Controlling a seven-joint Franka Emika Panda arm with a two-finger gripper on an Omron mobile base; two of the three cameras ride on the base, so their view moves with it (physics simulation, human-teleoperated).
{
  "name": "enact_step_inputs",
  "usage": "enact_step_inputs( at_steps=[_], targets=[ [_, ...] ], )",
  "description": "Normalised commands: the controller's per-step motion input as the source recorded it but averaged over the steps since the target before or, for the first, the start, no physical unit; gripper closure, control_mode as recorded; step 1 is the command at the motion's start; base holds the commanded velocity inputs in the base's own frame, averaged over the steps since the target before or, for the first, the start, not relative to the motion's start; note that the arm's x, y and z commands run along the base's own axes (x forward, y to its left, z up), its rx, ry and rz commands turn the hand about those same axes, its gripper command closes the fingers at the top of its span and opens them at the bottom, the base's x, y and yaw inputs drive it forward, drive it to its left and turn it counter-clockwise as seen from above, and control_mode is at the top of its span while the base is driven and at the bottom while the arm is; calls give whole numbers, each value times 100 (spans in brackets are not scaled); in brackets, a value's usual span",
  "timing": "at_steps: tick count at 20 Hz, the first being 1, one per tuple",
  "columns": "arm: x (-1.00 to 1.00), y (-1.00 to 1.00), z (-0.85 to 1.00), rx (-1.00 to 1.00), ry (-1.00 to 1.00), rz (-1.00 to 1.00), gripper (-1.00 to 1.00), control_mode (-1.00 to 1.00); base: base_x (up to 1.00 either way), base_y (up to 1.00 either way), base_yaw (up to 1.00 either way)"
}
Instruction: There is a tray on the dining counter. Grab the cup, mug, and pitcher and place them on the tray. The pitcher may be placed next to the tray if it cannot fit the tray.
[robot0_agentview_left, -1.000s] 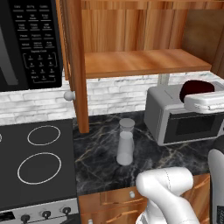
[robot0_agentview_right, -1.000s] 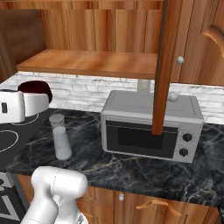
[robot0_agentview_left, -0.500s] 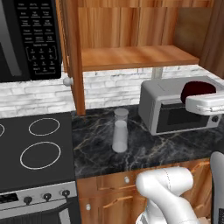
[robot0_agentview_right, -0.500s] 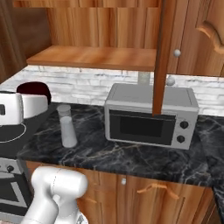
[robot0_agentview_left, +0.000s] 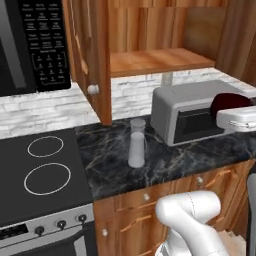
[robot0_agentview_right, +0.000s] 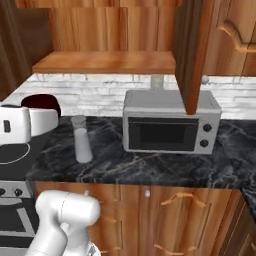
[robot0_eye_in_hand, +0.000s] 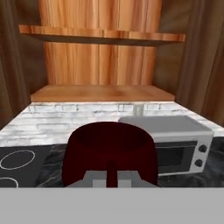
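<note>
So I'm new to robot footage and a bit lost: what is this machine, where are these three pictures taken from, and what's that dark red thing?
It is a white robot arm on a driving base in a rendered kitchen. Two cameras ride behind it, left and right; the third sits on its hand. On the black marble counter stand a grey microwave and a pale shaker-like container, with a stovetop beside them. The gripper is shut on the mug, dark maroon, held up in front of the hand camera.
</note>
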Motion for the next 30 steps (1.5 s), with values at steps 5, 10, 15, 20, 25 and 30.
enact_step_inputs(
  at_steps=[5, 10, 15, 20, 25, 30],
  targets=[
    [0, 0, 0, 0, 0, 0, 100, 100, -23, 54, -47],
    [0, 0, 0, 0, 0, 0, 100, 100, -30, 9, -59],
    [0, 0, 0, 0, 0, 0, 100, 100, -26, 3, -68],
    [0, 0, 0, 0, 0, 0, 100, 100, -28, 1, -61],
    [0, 0, 0, 0, 0, 0, 100, 100, -50, 3, -58],
    [0, 0, 0, 0, 0, 0, 100, 100, -77, 17, -60]
  ],
)
